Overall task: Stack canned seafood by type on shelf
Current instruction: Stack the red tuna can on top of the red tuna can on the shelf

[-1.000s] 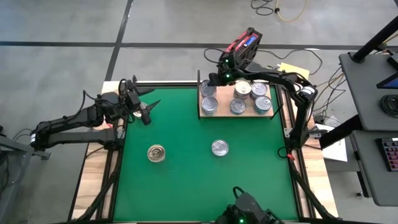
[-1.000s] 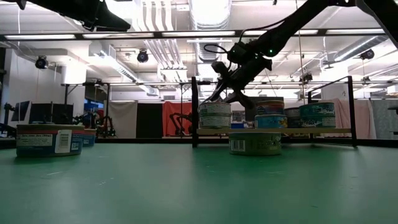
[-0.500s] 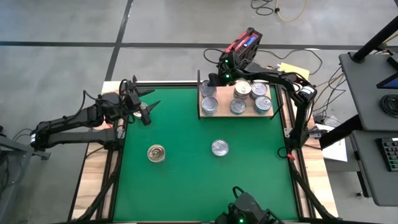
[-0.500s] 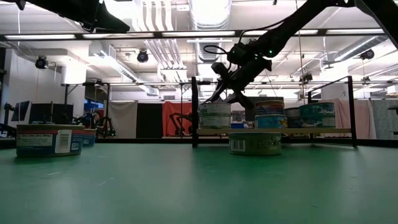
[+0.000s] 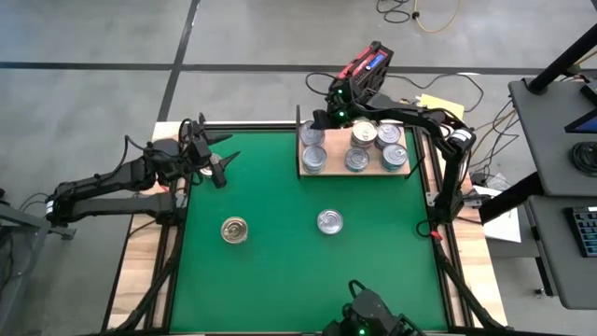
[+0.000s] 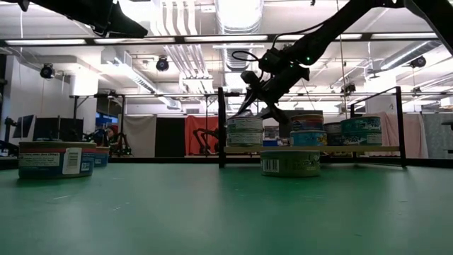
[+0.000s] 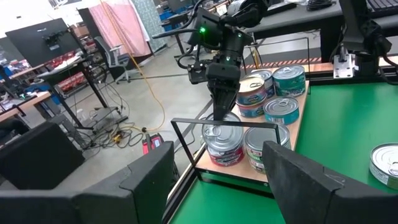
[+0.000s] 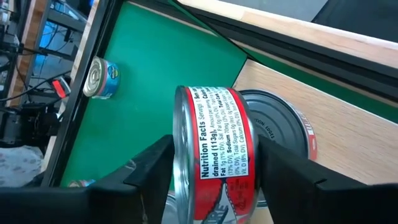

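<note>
The shelf [image 5: 336, 145], a pale wooden board, stands at the far edge of the green mat with several stacked cans on it. My right gripper [image 5: 320, 124] hangs over the shelf's far left corner, opening around a red-labelled can [image 8: 214, 155]. Behind it, another red can [image 8: 280, 124] rests on the wood. Two cans stand on the mat on their bases: a gold-lidded one [image 5: 234, 230] and a silvery one [image 5: 329, 221]. A bluish can [image 8: 99, 78] sits at the mat's left edge. My left gripper [image 5: 224, 166] hovers open above the mat's far left corner. My right gripper has the red-labelled can between its two fingers, one finger [image 8: 152, 165] at the can's lid rim [image 8: 179, 149] and the other at its bottom rim. The printed side wall faces the wrist camera. The fingers slant down from the far right. What the can rests on is hidden.
A thin black frame [image 7: 186, 143] stands upright at the shelf's left end, and a second one at its right end [image 6: 398, 127]. The wooden table frame [image 5: 140, 271] borders the mat. Open green mat lies near and left of the shelf.
</note>
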`<move>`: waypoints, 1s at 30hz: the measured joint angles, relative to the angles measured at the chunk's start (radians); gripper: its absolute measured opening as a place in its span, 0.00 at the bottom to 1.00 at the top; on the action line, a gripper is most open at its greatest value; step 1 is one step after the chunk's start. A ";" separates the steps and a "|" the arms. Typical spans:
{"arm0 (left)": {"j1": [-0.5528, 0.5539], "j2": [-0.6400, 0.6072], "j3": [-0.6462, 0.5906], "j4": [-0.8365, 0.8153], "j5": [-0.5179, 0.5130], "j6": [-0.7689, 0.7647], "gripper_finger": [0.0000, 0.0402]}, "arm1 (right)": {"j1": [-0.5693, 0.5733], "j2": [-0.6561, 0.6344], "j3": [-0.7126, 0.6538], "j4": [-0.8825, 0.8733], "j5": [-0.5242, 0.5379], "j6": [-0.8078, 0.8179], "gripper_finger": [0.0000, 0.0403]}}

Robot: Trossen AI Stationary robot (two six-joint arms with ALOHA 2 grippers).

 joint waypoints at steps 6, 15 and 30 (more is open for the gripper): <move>0.000 0.000 0.000 0.000 0.000 -0.003 0.57 | 0.000 0.000 0.000 0.000 0.019 -0.003 0.58; 0.000 0.000 0.000 0.000 0.000 -0.004 0.57 | 0.000 -0.001 0.000 -0.008 0.020 -0.011 0.70; 0.000 0.000 0.000 -0.001 0.000 -0.013 0.57 | -0.007 -0.013 0.000 -0.041 0.020 -0.037 0.76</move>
